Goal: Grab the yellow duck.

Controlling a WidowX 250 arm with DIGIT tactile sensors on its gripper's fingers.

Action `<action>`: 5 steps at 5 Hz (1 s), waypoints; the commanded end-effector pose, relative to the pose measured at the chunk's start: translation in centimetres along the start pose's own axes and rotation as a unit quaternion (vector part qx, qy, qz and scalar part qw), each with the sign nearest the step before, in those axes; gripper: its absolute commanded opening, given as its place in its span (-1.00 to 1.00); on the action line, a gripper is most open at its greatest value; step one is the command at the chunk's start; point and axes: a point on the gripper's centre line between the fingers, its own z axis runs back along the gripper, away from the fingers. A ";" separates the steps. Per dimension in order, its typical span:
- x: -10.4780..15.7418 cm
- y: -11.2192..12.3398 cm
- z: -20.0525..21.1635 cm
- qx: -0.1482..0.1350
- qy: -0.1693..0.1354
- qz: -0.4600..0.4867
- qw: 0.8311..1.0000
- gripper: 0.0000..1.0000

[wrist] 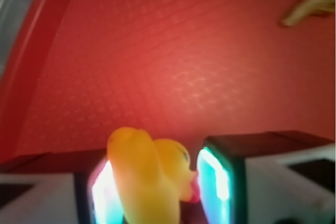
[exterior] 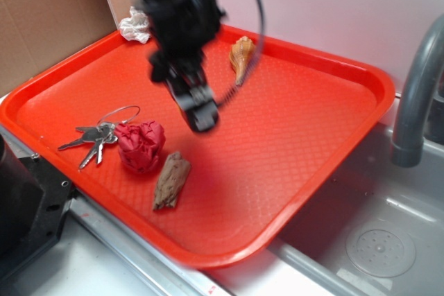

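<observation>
The yellow duck [wrist: 149, 177], glossy with a red-orange beak, sits between the two glowing pads [wrist: 216, 177] in the wrist view. Its body lies against the left pad and its beak touches the right one. My gripper [wrist: 159, 182] is shut on it, above the red tray [wrist: 157, 66]. In the exterior view the black gripper [exterior: 200, 116] hangs over the middle of the tray [exterior: 312, 123], and its fingers hide the duck.
On the tray lie a crumpled red paper ball [exterior: 141, 145], a bunch of keys [exterior: 94, 136], a brown piece of bark [exterior: 171, 180] and a tan seashell [exterior: 241, 55]. A white rag [exterior: 135, 25] sits at the back rim. A grey faucet [exterior: 416, 88] and sink [exterior: 374, 240] are on the right.
</observation>
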 end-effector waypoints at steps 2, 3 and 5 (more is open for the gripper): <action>-1.6 5.9 7.6 0.056 0.010 0.220 0.974 -1.00; -1.0 6.9 8.1 0.096 0.030 0.289 0.952 -1.00; -0.7 6.8 7.1 0.094 0.009 0.285 0.954 -1.00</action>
